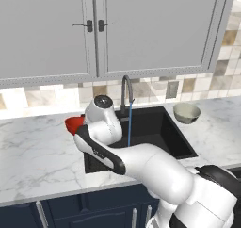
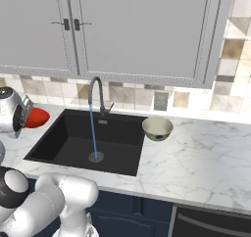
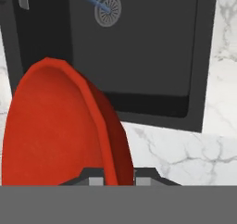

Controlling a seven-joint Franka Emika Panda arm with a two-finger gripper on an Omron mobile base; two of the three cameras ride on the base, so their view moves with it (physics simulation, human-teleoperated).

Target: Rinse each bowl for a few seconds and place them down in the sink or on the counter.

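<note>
My gripper [image 3: 115, 179] is shut on the rim of the wide glossy red bowl [image 3: 55, 126], which it holds on edge. That red bowl [image 1: 72, 124] hangs just left of the black sink [image 1: 157, 128], above the counter's edge, and peeks out beside my wrist [image 2: 36, 117]. The smaller cream-white bowl [image 1: 187, 112] stands upright on the marble counter [image 1: 37, 151] at the sink's right rear corner [image 2: 157, 128]. A thin blue stream of water [image 2: 92, 128] runs from the gooseneck faucet [image 2: 95, 91] down to the round drain [image 2: 96, 156].
Grey wall cabinets [image 1: 94, 29] hang above the tiled backsplash [image 2: 230, 50]. A wall outlet [image 2: 161, 101] sits behind the cream bowl. Marble worktop [image 2: 196, 153] stretches right of the sink, over navy cabinets [image 1: 94, 213].
</note>
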